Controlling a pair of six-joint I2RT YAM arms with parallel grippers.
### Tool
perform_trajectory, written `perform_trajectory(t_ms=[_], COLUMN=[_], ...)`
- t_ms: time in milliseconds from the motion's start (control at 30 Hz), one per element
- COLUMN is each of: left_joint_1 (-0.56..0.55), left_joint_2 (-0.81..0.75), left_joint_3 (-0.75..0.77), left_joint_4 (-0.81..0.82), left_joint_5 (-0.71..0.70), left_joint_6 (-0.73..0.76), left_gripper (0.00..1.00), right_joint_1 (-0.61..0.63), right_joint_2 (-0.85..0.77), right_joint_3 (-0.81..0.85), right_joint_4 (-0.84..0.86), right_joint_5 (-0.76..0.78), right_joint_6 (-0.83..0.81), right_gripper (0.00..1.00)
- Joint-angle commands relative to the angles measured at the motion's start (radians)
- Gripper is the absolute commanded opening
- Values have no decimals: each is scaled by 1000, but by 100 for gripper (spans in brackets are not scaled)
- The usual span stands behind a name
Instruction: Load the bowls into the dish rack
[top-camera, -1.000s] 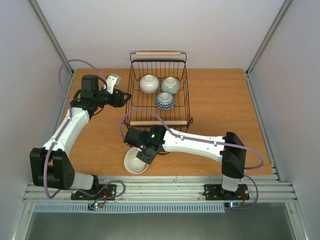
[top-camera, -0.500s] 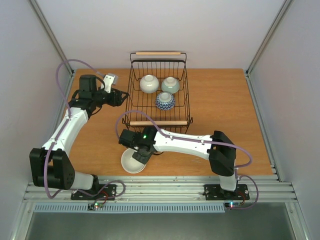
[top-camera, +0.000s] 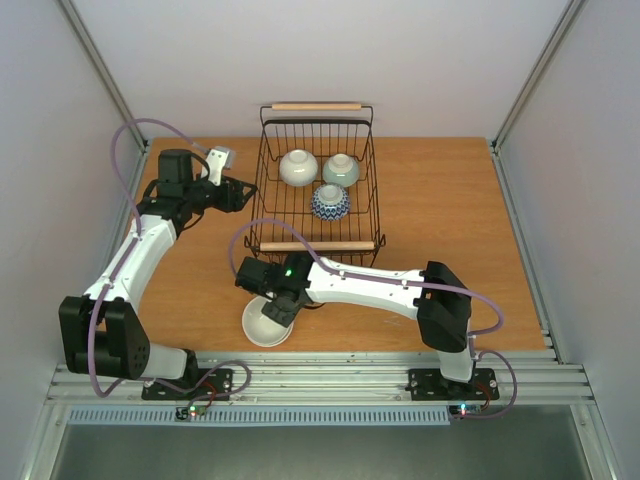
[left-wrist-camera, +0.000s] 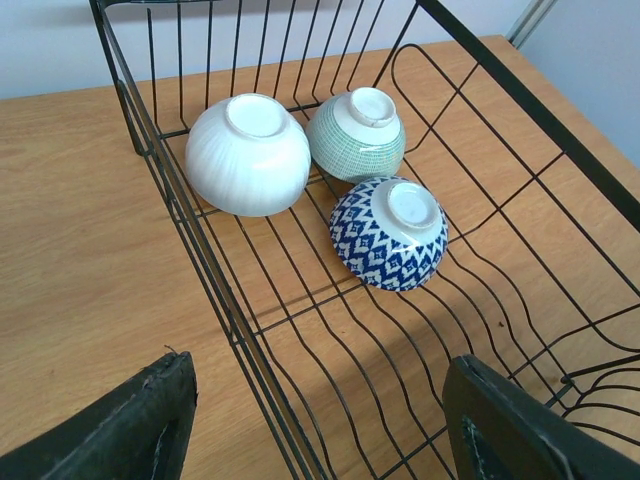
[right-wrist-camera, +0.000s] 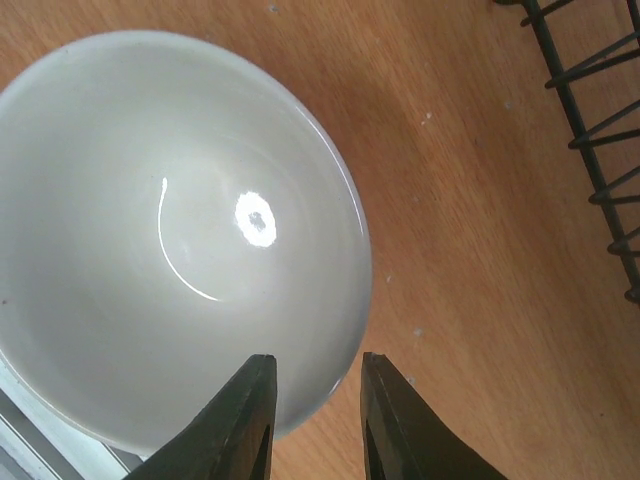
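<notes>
Pick-up of the cream bowl, on the table at lower centre, is being attempted. Its rim is being straddled by the right gripper with narrowed jaws; whether it is being pinched cannot be told. A firm pinch and a lift to the rack are being called for next. A white bowl, a green bowl and a blue bowl are lying overturned in the rack, upper centre. The left gripper is being held spread and empty at the rack's left wall.

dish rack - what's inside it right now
The dish rack holds a white bowl, a pale green bowl and a blue-and-white bowl, all upside down. Their insides, and anything beneath them, are covered.
</notes>
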Motion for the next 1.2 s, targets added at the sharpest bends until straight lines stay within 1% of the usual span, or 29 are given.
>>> perform_trajectory(t_ms=[0,367,633,900,1167], left_joint_1=[5,9,11,12,14], left_joint_2=[-31,-34,-34,-33,-29], left_joint_3=[-1,-2,-4,-5,-4], left_joint_4=[45,45,48,48,48], left_joint_5=[8,15,20,18,18], left_joint_6=[-2,-3,-3,-3,-3], left_gripper=[68,68,68,68,68], right_joint_1=[9,9,9,9,8], right_joint_2=[25,66,60,91,100], right_joint_3=[31,35,45,48,47], right_joint_4=[23,30,0,10,17], right_joint_5=[5,10,93,93,73], right_joint_6=[11,9,29,25,21], right_gripper=[26,24,25,26,22])
